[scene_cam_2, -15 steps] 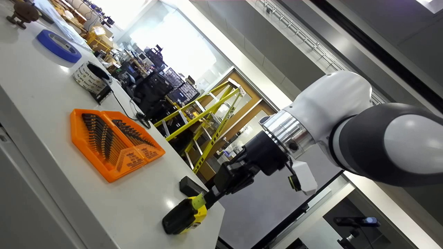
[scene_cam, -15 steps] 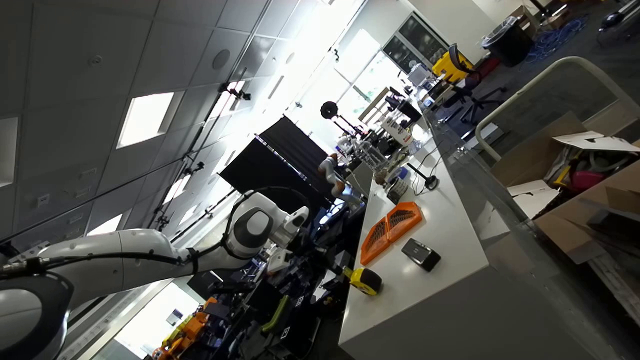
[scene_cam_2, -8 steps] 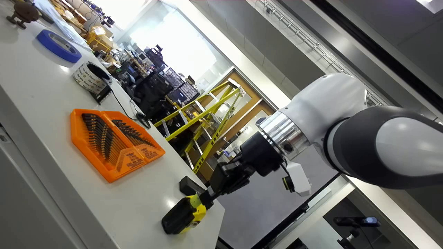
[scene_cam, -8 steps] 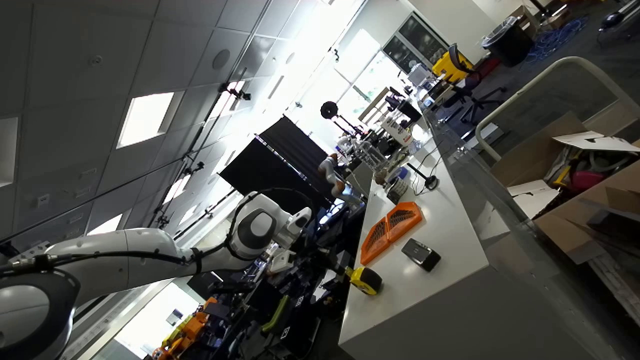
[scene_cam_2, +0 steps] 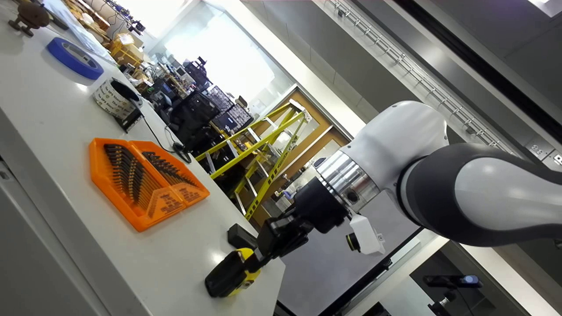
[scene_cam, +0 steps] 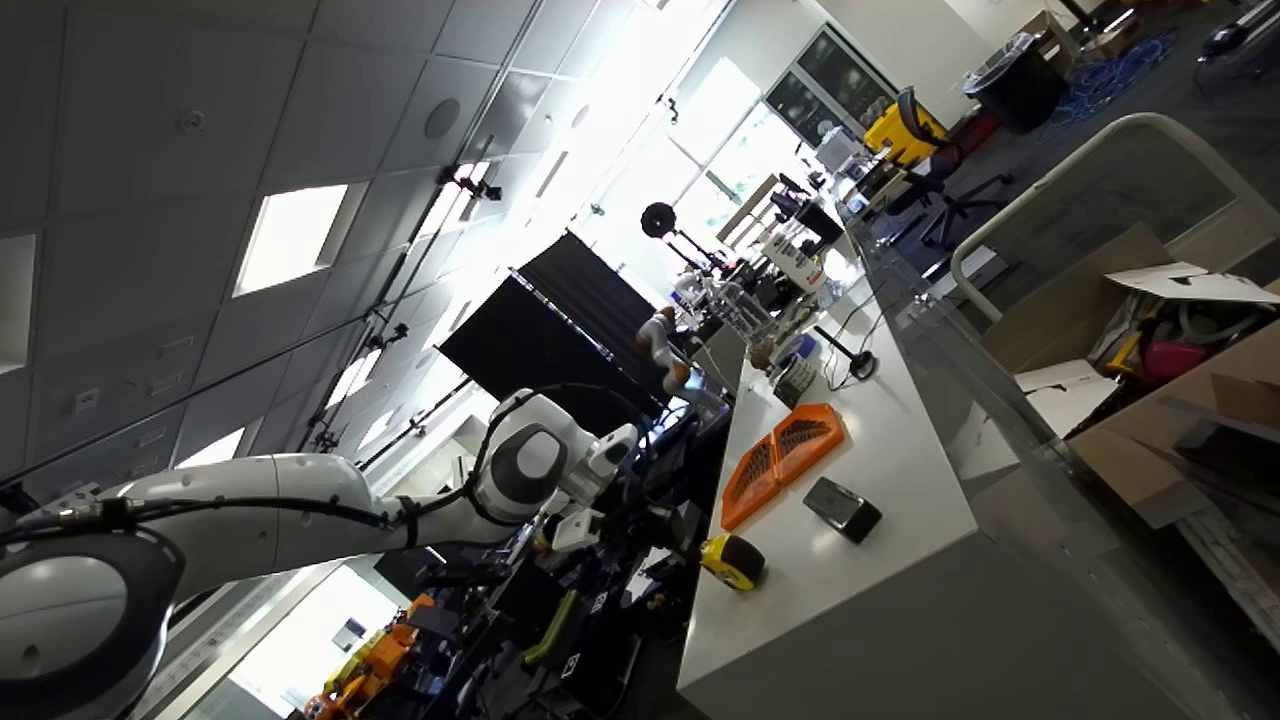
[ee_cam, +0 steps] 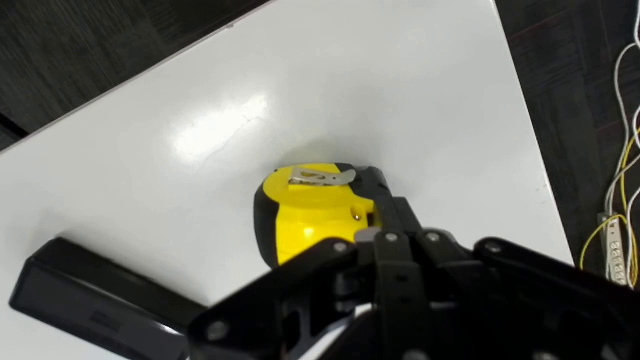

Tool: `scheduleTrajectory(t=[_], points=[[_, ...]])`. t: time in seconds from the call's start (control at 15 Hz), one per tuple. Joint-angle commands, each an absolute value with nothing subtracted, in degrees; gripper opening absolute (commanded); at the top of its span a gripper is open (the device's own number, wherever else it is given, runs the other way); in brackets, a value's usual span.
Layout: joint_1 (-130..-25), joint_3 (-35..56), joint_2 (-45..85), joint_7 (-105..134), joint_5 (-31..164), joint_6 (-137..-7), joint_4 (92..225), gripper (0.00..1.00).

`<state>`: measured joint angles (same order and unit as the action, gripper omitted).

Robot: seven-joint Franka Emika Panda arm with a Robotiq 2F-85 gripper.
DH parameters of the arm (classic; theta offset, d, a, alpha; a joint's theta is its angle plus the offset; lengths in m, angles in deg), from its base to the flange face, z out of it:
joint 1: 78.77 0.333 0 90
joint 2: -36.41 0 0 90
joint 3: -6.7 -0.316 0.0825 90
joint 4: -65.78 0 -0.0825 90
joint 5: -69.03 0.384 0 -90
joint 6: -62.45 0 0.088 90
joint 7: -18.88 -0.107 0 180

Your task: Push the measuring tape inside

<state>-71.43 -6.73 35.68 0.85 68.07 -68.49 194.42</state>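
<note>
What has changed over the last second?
The gripper has moved down and left in an exterior view, up to the tape measure. The blade that stuck out between them has gone from sight in both exterior views: likely pushed in, though how far is hidden. Nothing was visibly taken hold of or let go. The tape measure's body, orange bit set and black box stayed put.

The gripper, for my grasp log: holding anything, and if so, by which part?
No hold shows: the gripper looks shut right by the measuring tape; whether it pinches any blade end is hidden.
</note>
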Motion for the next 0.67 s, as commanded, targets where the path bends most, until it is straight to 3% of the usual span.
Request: scheduleTrajectory(t=[0.0, 0.6], points=[[-70.3, -5.5, 35.2, 0.4, 68.7, -69.5, 194.7, 0.00], [-70.2, -6.0, 47.9, -0.2, 69.4, -63.3, 195.5, 0.00]])
